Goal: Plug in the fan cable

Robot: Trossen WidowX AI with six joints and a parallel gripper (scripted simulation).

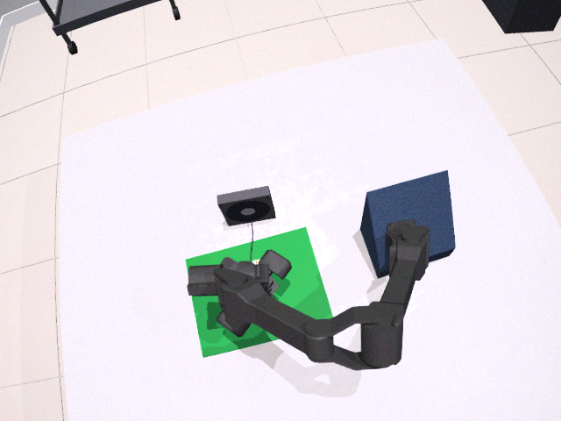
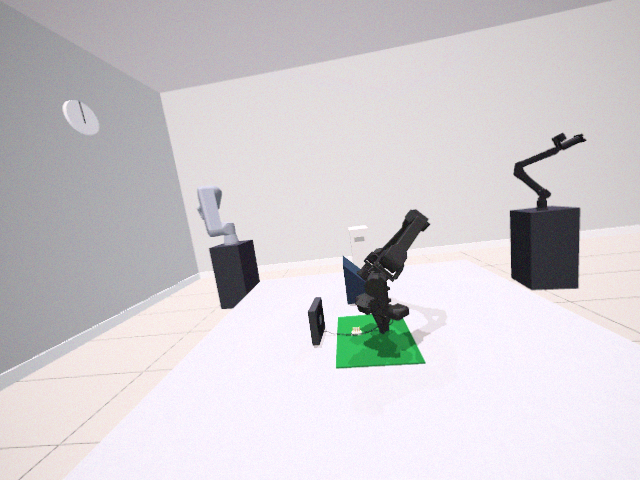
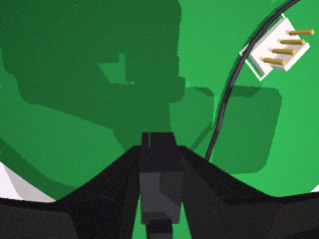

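And the gripper (image 1: 271, 289) (image 2: 383, 330) (image 3: 159, 153) has the black plug (image 3: 160, 191) pinched between its two fingertips, over the green board (image 1: 299, 258) (image 2: 356, 356) (image 3: 294, 149)! Only the wrist view gives us that plug clearly; up top, the arm (image 1: 280, 312) (image 2: 400, 245) hides it. Just beside the grip runs the dark cable (image 1: 252, 239) (image 2: 338, 334) (image 3: 224, 100), passing right by the white header (image 1: 255, 261) (image 2: 356, 331) (image 3: 271, 47). Four golden pins, bare, plain to see from the wrist, and the plug is well apart from them! From above, the header is barely a pale sliver.

Further out, the cable reaches the fan (image 1: 246, 206) (image 2: 316, 321), standing upright off the board's edge; top and exterior both catch it, the wrist view does not. Then the blue block (image 1: 412, 208) (image 2: 353, 284), its sloping face broad from above, partly behind the arm in the exterior. Out wide, that exterior view alone delivers a wall clock (image 2: 81, 117) and a pale robot arm (image 2: 210, 211) on a dark pedestal (image 2: 235, 273).
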